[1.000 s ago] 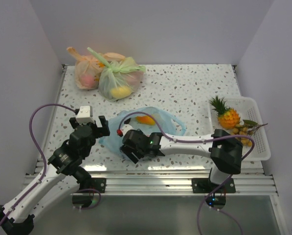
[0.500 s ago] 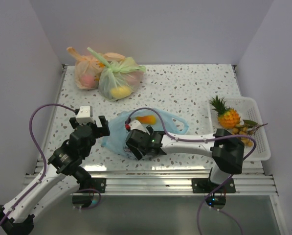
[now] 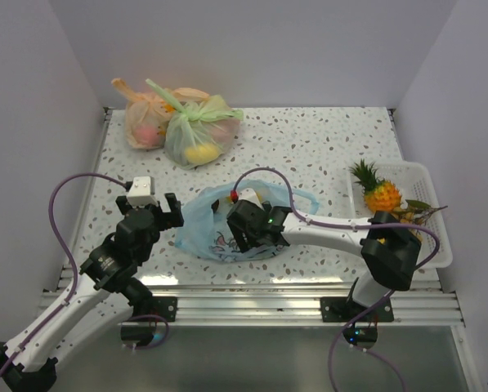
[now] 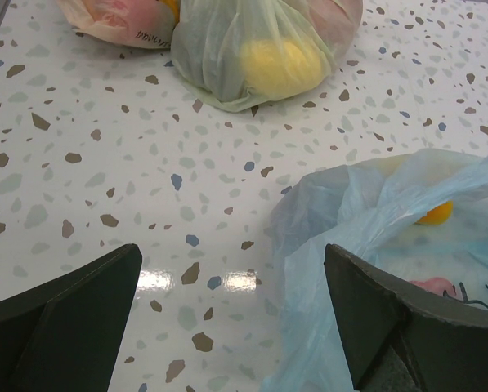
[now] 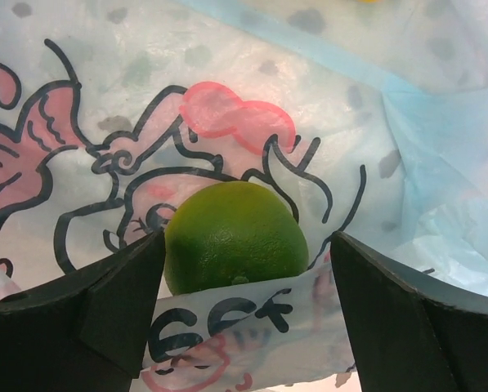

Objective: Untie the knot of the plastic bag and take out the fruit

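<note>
The light blue plastic bag [image 3: 201, 231] lies flat at the table's near middle, its pink-and-black print [image 5: 105, 155] filling the right wrist view. No tied knot shows; a blue handle loop [image 3: 302, 198] lies loose to the right. My right gripper [image 3: 248, 232] is open over the bag. A green lime [image 5: 235, 233] sits between its fingers, a strip of bag across its lower part. My left gripper [image 4: 235, 327] is open and empty just left of the bag [image 4: 374, 237]. An orange piece [image 4: 434, 212] shows through the film. The pineapple [image 3: 380, 194] and tan berries [image 3: 404, 219] lie in the basket.
A white basket [image 3: 433, 237] stands at the right edge. The green bag [image 3: 196, 131] and orange bag [image 3: 144, 121], both knotted and holding fruit, sit at the back left; they also show in the left wrist view as the green bag [image 4: 244, 49] and the orange bag [image 4: 117, 20].
My right gripper has moved right and farther in, from the bag's near left edge to over its middle, and the bag has shifted with it. The left arm has not moved.
</note>
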{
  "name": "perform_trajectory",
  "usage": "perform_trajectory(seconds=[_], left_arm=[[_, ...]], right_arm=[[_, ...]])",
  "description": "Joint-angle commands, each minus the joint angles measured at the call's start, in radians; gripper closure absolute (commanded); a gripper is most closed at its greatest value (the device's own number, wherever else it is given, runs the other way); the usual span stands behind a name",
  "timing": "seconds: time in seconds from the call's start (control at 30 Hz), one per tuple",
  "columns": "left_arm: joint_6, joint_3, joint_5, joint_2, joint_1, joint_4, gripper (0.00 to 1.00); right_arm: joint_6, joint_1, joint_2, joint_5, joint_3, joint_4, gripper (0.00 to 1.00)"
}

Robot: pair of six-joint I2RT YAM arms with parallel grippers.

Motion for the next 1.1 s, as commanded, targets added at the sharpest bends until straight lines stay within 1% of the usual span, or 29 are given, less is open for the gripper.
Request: perform_trajectory(seconds=[0.0, 0.13, 0.37, 0.47, 0.57, 0.77, 0.87, 0.9, 1.07], left_arm=[[0.025, -0.006, -0.005, -0.005, 0.004, 0.052, 0.0], [0.025, -0.005, -0.005, -0.005, 0.006, 0.052, 0.0], [0.025, -0.005, -0.003, -0.004, 0.004, 0.052, 0.0], [0.023, -0.005, -0.003, -0.002, 0.004, 0.052, 0.0], [0.025, -0.005, -0.003, -0.004, 0.007, 0.052, 0.0], [0.023, -0.005, -0.001, -0.008, 0.006, 0.05, 0.0], [0.023, -0.005, -0.001, -0.007, 0.004, 0.05, 0.0], [0.022, -0.005, -0.003, -0.005, 0.006, 0.05, 0.0], [0.023, -0.005, -0.003, 0.0, 0.006, 0.05, 0.0]], right_arm=[[0.034, 0.002, 0.024, -0.055, 0.009, 0.004, 0.16], [0.043, 0.002, 0.042, -0.108, 0.01, -0.016, 0.16], [0.014, 0.004, -0.002, -0.094, 0.012, 0.033, 0.17], [0.006, 0.004, -0.033, -0.076, 0.059, -0.005, 0.16], [0.003, 0.004, -0.038, -0.072, 0.067, -0.042, 0.15], [0.042, 0.006, -0.033, -0.102, -0.009, -0.039, 0.13], [0.071, 0.004, -0.034, -0.106, -0.02, -0.059, 0.12], [0.077, 0.004, -0.036, -0.109, -0.023, -0.06, 0.11], [0.092, 0.004, -0.024, -0.151, -0.054, -0.031, 0.08]])
